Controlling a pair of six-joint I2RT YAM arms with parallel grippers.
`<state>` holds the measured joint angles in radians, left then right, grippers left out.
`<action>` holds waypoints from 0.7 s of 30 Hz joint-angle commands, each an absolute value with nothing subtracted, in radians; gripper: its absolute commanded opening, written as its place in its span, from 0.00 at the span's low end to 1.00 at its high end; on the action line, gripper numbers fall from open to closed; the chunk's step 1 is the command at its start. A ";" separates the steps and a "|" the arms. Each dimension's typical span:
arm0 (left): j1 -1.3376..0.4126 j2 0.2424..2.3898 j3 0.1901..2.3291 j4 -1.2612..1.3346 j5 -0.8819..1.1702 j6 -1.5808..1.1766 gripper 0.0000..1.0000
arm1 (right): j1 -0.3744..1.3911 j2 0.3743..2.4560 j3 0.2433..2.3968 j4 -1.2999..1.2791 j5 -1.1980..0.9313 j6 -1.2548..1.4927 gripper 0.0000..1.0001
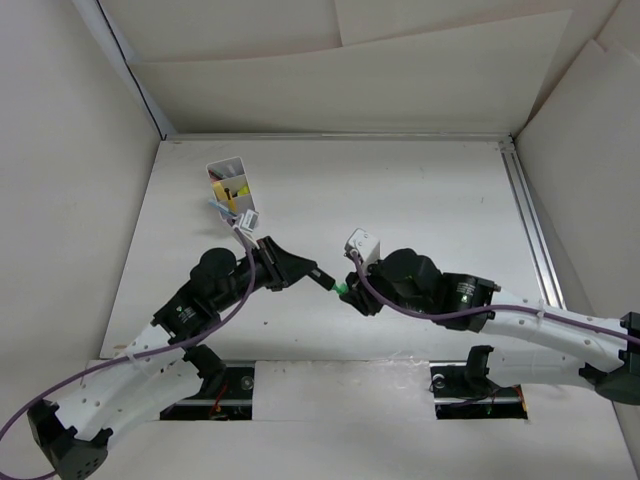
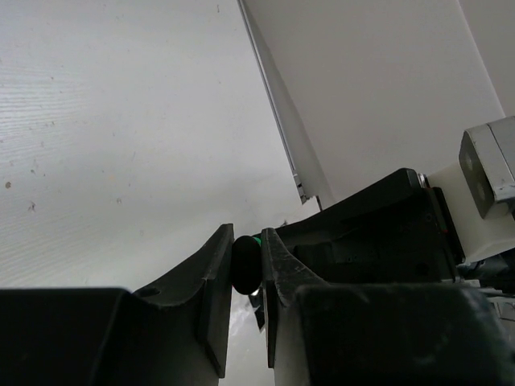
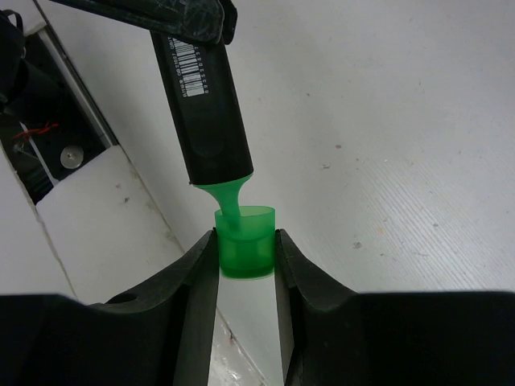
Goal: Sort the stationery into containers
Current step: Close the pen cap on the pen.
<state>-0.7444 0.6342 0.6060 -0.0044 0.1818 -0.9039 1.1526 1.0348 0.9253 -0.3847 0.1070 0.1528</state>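
Note:
My left gripper (image 1: 318, 277) is shut on the black body of a green highlighter (image 3: 203, 112), whose black end (image 2: 245, 264) shows between its fingers. My right gripper (image 3: 245, 259) is shut on the highlighter's translucent green cap (image 3: 245, 243), seen as a green spot in the top view (image 1: 342, 289). The green tip sits just inside the cap's mouth. The two grippers meet above the table's near middle. The white three-compartment box (image 1: 231, 193) stands at the far left with yellow and other stationery inside it.
White walls enclose the table on three sides. A metal rail (image 1: 528, 225) runs along the right edge. Purple cables trail along both arms. The near table edge has two cut-outs at the arm bases.

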 commanded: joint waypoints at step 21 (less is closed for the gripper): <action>-0.744 0.655 0.638 0.057 0.298 -1.032 0.00 | 1.224 1.005 1.035 -0.400 0.179 0.110 0.13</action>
